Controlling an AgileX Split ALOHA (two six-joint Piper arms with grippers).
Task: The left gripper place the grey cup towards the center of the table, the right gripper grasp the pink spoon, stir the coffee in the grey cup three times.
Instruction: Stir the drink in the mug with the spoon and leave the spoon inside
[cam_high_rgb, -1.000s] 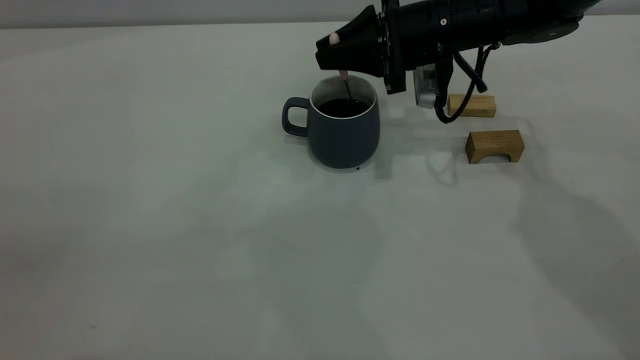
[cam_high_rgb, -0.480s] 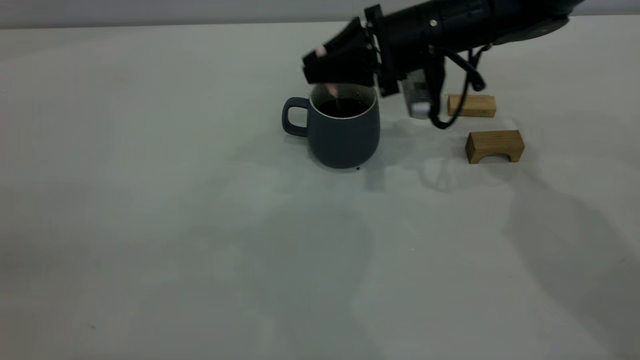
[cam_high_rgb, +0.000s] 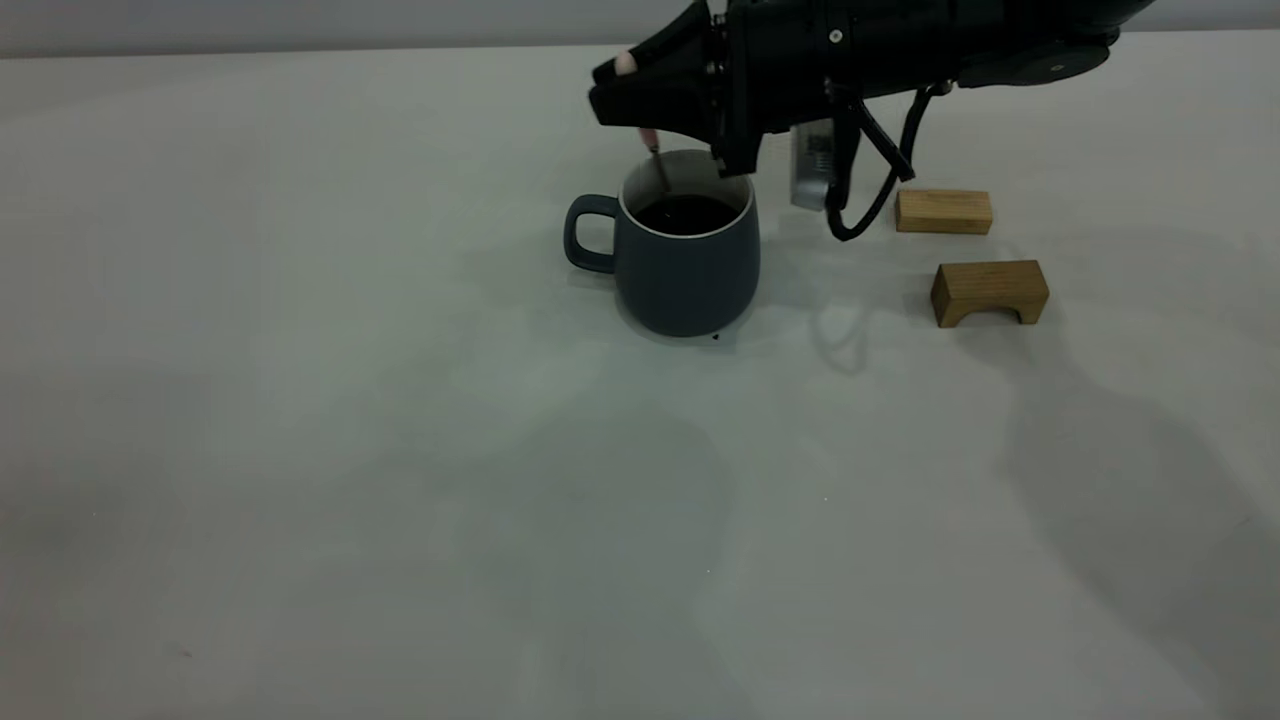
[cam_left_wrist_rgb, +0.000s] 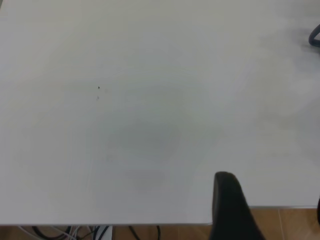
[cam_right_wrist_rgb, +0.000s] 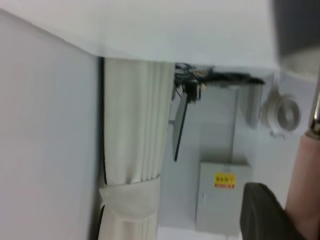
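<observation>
Now grey cup (cam_high_rgb: 686, 265) holding dark coffee (cam_high_rgb: 686, 213), right gripper (cam_high_rgb: 640, 95) clamping pink spoon (cam_high_rgb: 655, 155) dipped inside

Right arm: cut off by the exterior view's top edge.
Right gripper (cam_high_rgb: 640, 92): the meeting of the jaws is lost against the black housing.
Spoon (cam_high_rgb: 657, 160): handle mostly hidden inside the jaws, the pink tip showing at top, a bit of pink and the metal shaft below; bowl sunk in the coffee (cam_high_rgb: 686, 213), unseen.
Cup (cam_high_rgb: 686, 262): far rim partly hidden behind the gripper.
Left gripper (cam_left_wrist_rgb: 230, 207): one dark finger and a sliver of the other, cut by the wrist view's edge; opening cannot be told.
Right wrist view: blurred throughout; spoon handle (cam_right_wrist_rgb: 306, 185) cut at the edge.
</observation>
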